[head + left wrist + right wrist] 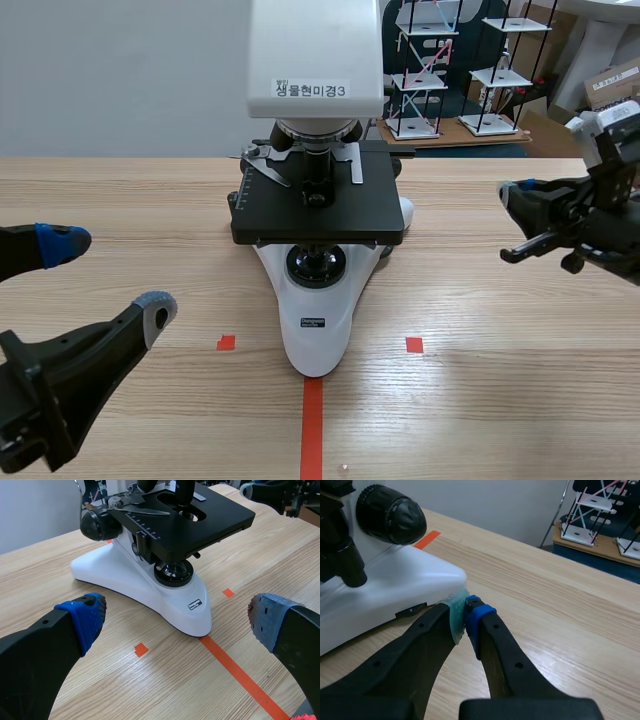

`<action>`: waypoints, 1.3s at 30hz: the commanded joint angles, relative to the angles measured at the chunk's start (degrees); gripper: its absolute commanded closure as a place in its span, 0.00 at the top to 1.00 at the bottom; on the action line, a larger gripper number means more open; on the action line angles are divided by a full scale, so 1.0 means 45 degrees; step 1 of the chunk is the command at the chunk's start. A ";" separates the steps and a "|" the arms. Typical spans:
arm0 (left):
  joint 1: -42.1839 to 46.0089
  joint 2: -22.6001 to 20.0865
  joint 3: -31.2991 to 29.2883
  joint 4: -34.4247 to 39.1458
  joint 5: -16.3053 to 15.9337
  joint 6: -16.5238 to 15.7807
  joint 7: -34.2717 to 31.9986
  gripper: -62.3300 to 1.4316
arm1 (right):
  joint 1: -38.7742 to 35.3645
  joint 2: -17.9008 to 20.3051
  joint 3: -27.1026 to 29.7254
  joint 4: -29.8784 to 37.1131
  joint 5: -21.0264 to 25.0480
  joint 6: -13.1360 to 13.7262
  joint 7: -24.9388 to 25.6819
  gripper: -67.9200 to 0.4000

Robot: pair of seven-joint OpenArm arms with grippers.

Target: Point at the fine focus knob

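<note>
**Scene view.** The microscope (315,60) stands mid-table (480,420), with its white base (316,330) pointing toward the robot and its black stage (318,215) across the middle. The left gripper (108,277) hangs low at the near left. Its fingers are wide apart with nothing between them, and the microscope is well off to its right. The right gripper (512,194) comes in from the right with its fingers together. Its tip is aimed at the microscope's rear right side and is near it. The right knob cannot be made out from here.

**Left wrist view.** The left gripper (175,620) is open and holds nothing, with a blue pad (85,615) on one fingertip and a greyish one on the other. The microscope (125,575) sits ahead of it, and the nose of the base lies just beyond the gap between the fingertips. The black left knob (100,524) sticks out of the microscope's side far ahead, past the left finger and well apart from it. An orange tape line (235,670) runs on the table near the right finger.

**Right wrist view.** The right gripper (465,614) is closed on nothing, its green and blue pads pressed together. Its tip is still short of the rounded corner of the base (395,580) and does not touch it. The right knob (390,512), black and ribbed, sits ahead and to the left of the tip. It is higher on the microscope and apart from the pads.
</note>
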 commanded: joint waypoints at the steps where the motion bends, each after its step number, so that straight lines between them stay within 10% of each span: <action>1: 0.0024 0.0029 -0.0107 0.0160 -0.0112 -0.0029 -0.0180 0.96 | 0.0554 0.0136 -0.0141 0.0063 0.0097 -0.0039 0.0393 0.02; 39: 0.0024 0.0029 -0.0107 0.0160 -0.0112 -0.0029 -0.0180 0.96 | 0.3099 0.0068 -0.2861 -0.1768 0.0107 -0.0049 0.1098 0.02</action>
